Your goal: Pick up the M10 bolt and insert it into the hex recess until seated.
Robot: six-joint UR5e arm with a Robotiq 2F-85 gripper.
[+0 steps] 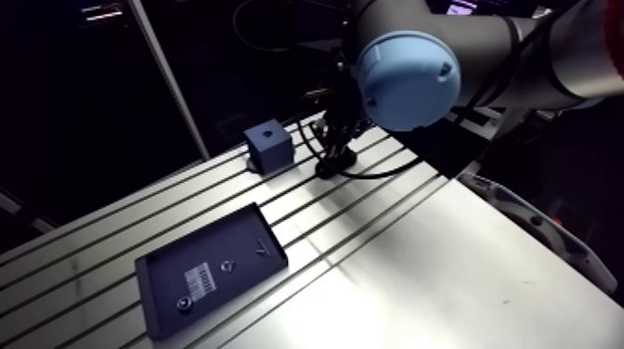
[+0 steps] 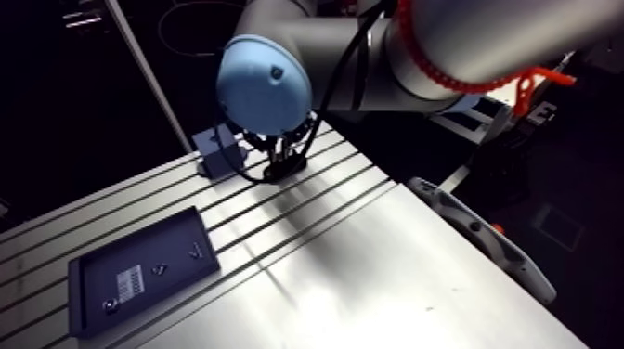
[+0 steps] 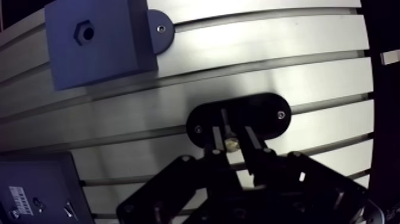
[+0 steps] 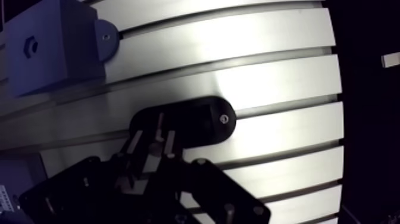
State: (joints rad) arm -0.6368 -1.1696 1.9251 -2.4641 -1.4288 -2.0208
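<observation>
Since the bolt (image 3: 230, 143) sits right between the fingers of the pincer (image 3: 233, 119), the relation that counts is the one to the hex recess (image 3: 83, 33). The recess opens in the top face of the blue block (image 3: 101, 53), which stands ahead of the pincer and off to one side, across a few slots of the desk (image 3: 268, 53). The pincer looks not yet clamped on the bolt, its fingers standing apart with a brass glint showing in the gap. It is low over a black oval holder (image 3: 268, 113). The bolt seems to stand upright, seen nearly end-on, so its long axis probably already matches the upward-facing recess. The coming move likely calls for closing on the bolt and a straight lift, then a sideways carry to the block. A dark tray (image 1: 209, 269) lies well apart.
</observation>
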